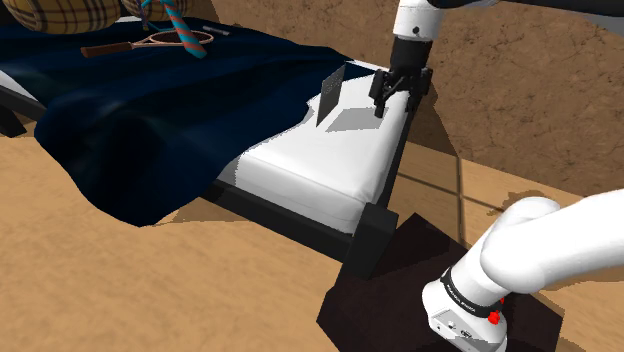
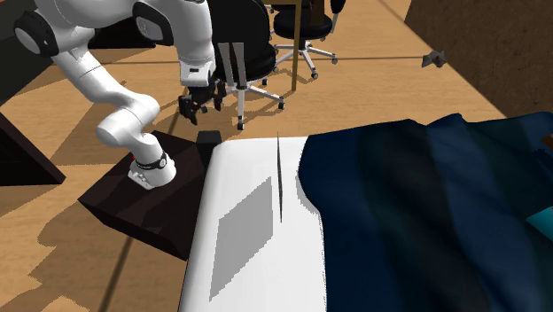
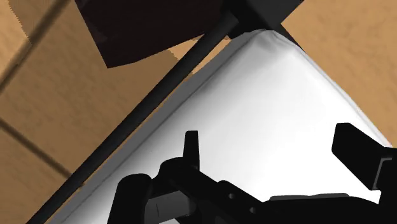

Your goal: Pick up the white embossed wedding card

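Dark stand (image 1: 400,300), nearest to me, carrying the white arm (image 1: 520,250). Next out: black bed frame (image 1: 372,235), then the white mattress (image 1: 320,170), bare at this end. Black gripper (image 1: 399,106): poised over the mattress edge on the stand's side, fingers parted, nothing between them. I read the wrist view the same way, with bare mattress under the gap. Card (image 1: 330,95): rendered grey, a thin sheet standing upright on its edge on the mattress. It is near the gripper but apart from it, toward the shoulder view's left, and just beside the border of the dark blue blanket (image 1: 150,120). A grey shadow (image 1: 355,120) lies beside it. Step in hand, as I judge it: approach, grasp not yet made. Next move calls for carrying the gripper across to the card, turning the wrist so one finger faces each flat side, lowering over the top edge, then closing. Farthest: a tennis racket (image 1: 150,42) on the blanket, and a plaid pillow (image 1: 60,15).
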